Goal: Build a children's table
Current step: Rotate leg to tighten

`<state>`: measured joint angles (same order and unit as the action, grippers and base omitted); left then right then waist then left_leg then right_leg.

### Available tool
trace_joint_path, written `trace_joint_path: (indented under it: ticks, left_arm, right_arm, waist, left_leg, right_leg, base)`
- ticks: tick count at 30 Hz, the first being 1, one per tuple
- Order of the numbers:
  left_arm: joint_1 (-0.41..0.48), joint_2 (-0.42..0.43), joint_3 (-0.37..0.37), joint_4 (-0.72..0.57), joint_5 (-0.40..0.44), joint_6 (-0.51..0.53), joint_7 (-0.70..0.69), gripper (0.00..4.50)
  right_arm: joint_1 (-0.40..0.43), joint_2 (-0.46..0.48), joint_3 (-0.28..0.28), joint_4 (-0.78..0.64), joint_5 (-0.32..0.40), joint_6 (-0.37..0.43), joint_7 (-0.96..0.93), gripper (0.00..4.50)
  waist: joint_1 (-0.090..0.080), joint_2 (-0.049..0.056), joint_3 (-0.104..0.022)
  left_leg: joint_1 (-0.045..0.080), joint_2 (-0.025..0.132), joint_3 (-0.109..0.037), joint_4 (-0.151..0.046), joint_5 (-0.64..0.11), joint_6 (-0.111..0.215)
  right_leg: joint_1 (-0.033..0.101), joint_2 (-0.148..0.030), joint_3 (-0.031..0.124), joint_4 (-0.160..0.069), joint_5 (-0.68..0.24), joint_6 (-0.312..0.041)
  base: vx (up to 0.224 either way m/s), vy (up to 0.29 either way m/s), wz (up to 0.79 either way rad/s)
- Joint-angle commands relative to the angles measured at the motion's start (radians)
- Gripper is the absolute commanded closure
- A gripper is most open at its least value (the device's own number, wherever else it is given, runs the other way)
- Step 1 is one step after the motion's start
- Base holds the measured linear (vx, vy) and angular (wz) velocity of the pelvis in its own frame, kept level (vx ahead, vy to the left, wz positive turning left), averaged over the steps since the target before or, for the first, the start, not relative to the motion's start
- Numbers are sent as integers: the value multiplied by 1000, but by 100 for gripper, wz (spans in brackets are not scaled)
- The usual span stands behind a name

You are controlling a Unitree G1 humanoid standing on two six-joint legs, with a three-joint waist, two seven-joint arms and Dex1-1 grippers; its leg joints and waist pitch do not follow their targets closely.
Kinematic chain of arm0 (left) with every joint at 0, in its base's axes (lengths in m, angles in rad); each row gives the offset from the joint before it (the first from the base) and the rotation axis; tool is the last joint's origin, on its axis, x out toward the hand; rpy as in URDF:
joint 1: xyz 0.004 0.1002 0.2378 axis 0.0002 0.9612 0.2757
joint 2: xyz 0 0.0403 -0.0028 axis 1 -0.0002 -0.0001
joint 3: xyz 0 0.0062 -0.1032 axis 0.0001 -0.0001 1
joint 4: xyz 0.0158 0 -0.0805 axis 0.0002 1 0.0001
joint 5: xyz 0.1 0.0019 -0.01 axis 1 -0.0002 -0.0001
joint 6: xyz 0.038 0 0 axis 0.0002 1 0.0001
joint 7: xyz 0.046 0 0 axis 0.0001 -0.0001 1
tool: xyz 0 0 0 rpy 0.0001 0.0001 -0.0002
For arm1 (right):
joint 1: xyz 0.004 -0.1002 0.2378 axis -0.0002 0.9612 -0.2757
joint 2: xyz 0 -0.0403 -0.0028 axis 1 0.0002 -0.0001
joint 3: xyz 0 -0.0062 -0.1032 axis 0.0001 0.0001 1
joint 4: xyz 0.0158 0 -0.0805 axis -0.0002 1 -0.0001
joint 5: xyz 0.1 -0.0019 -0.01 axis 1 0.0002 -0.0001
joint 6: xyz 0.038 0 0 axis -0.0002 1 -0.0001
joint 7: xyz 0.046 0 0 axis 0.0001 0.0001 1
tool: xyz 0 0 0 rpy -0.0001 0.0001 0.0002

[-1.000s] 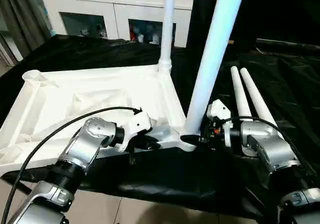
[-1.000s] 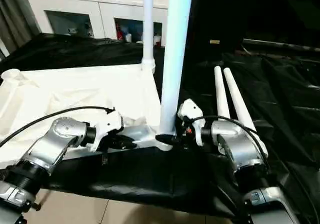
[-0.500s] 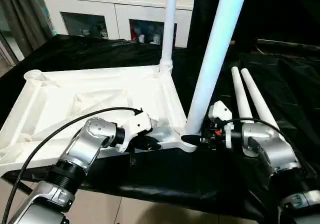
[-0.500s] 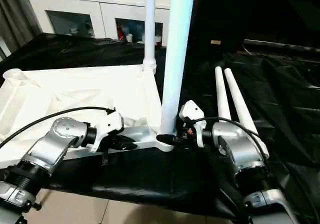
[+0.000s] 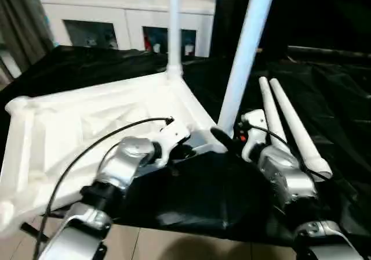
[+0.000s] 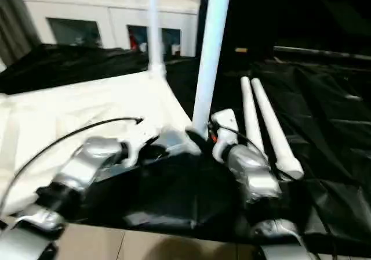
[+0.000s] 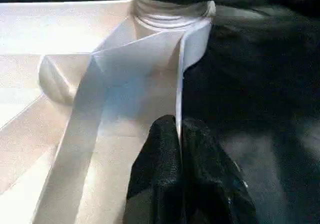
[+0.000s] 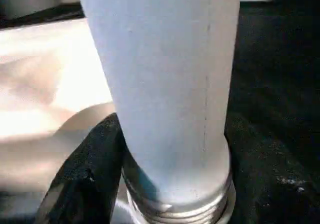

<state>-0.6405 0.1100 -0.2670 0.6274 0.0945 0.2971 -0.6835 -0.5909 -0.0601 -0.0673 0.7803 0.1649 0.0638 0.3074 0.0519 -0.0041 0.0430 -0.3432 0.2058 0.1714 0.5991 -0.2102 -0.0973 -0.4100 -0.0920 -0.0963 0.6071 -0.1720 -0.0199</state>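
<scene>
The white tabletop [image 5: 87,121] lies underside up on the left half of the black cloth. One white leg [image 5: 173,28] stands upright in its far right corner. A second leg [image 5: 246,45] stands in the near right corner socket. My right gripper [image 5: 221,138] is shut on that leg's base, and its black finger [image 8: 85,179] presses against the tube [image 8: 165,74]. My left gripper [image 5: 186,153] is shut on the tabletop's thin front rim [image 7: 180,84] beside that corner, its fingers [image 7: 160,184] pinching the edge. Two loose legs [image 5: 290,132] lie side by side to the right.
The black-draped work table [image 5: 336,91] stretches right and back, and its front edge [image 5: 191,228] drops to the pale floor. A white glass-door cabinet [image 5: 127,16] stands behind it. A grey curtain [image 5: 14,28] hangs at the far left. A black cable [image 5: 87,155] loops over my left forearm.
The whole picture has shifted and tilted, so the camera moved. Both grippers keep their holds, the left on the rim and the right on the near leg's base.
</scene>
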Motion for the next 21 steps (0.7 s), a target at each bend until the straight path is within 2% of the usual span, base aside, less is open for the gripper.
trace_joint_path:
  ticks: [1,2,3,4,5,6,7,8,14,15,16,17,18,19,20,21]
  left_arm:
    - [-29,-63,51,-11,-38,-14,119,450]
    - [-29,-71,44,-10,-29,-24,119,450]
    - [-29,-71,44,-10,-29,-24,119,450]
    - [-28,-73,38,-10,-23,-33,114,450]
    - [-28,-73,33,-7,-17,-41,114,450]
    - [-26,-68,30,-8,-14,-48,108,450]
    - [-24,-64,29,-8,-13,-52,104,450]
    - [-18,-52,27,-9,-14,-64,84,450]
    - [-4,-24,17,-28,-24,-81,26,450]
    - [1,-17,15,-35,-27,-83,12,450]
    - [25,22,-1,-71,-39,-103,-74,450]
    - [41,49,-10,-94,-47,-112,-128,450]
    - [54,71,-14,-113,-55,-116,-170,450]
    - [61,83,-16,-122,-59,-118,-192,450]
    - [71,102,-20,-135,-68,-128,-230,450]
    - [73,105,-20,-137,-70,-129,-236,450]
  right_arm:
    - [15,53,1,110,1,53,-95,186]
    - [-1,69,4,124,-10,44,-104,186]
    - [-1,69,4,124,-10,44,-104,186]
    - [-11,77,11,133,-21,32,-99,186]
    - [-20,83,17,143,-30,15,-91,186]
    - [-23,84,26,143,-37,-8,-71,186]
    - [-25,84,28,144,-34,-22,-56,186]
    - [-31,80,29,147,-29,-61,-19,130]
    - [-45,58,19,135,-9,-69,54,85]
    - [-44,49,24,126,-8,-62,77,85]
    - [-28,-3,56,70,-3,-32,201,85]
    - [-11,-42,80,26,-1,-15,287,85]
    - [8,-76,101,-16,4,-3,360,85]
    - [18,-96,112,-35,5,-2,402,85]
    - [33,-127,128,-63,6,-1,453,85]
    - [36,-132,130,-68,6,-1,462,85]
  waist:
    - [-2,-12,-52]
    - [-2,-11,-51]
    - [-3,-11,-53]
    - [-4,-17,-54]
    - [-2,-13,-54]
    - [-4,-17,-54]
    - [-4,-15,-53]
    - [-3,-14,-53]
    - [-11,-16,-51]
    - [-13,-17,-50]
    - [-11,-15,-50]
    - [-9,-18,-52]
    - [-7,-16,-54]
    - [-5,-14,-55]
    - [-4,-14,-58]
    - [0,-14,-64]
  left_leg:
    - [-6,10,-3,-76,-212,23]
    - [-5,10,-2,-76,-218,31]
    - [-9,9,-3,-77,-220,38]
    - [-11,9,-2,-78,-215,42]
    - [-10,10,-2,-78,-209,46]
    - [-11,11,-1,-78,-211,48]
    - [-11,11,-2,-78,-213,50]
    - [-10,11,-1,-78,-216,54]
    - [-14,11,-2,-80,-223,62]
    - [-14,11,-2,-80,-228,65]
    - [-14,10,-4,-80,-230,70]
    - [-21,13,-5,-80,-214,83]
    - [-20,16,-5,-79,-197,87]
    - [-15,17,-1,-76,-184,97]
    - [-14,19,0,-75,-170,99]
    - [-24,20,0,-71,-96,110]
  right_leg:
    - [46,-52,39,-109,-508,-86]
    - [43,-50,39,-109,-495,-88]
    - [46,-51,39,-107,-482,-89]
    - [48,-51,40,-106,-473,-87]
    - [47,-52,41,-105,-455,-92]
    - [46,-52,41,-104,-451,-94]
    - [47,-52,41,-104,-455,-95]
    - [47,-54,41,-105,-455,-97]
    - [49,-53,41,-106,-471,-101]
    - [49,-53,40,-108,-487,-99]
    - [52,-53,39,-109,-491,-98]
    - [59,-53,41,-105,-464,-99]
    - [57,-55,44,-101,-434,-108]
    - [51,-53,46,-99,-390,-130]
    - [52,-54,47,-94,-360,-142]
    - [58,-51,48,-75,-240,-180]
  base:
    - [0,0,0]
    - [0,0,0]
    - [0,0,0]
    - [0,0,0]
    - [0,0,0]
    - [0,0,0]
    - [0,0,0]
    - [0,0,0]
    - [0,0,0]
    - [0,0,0]
    - [0,0,0]
    - [0,0,0]
    - [0,0,0]
    - [0,0,0]
    - [0,0,0]
    - [0,0,0]
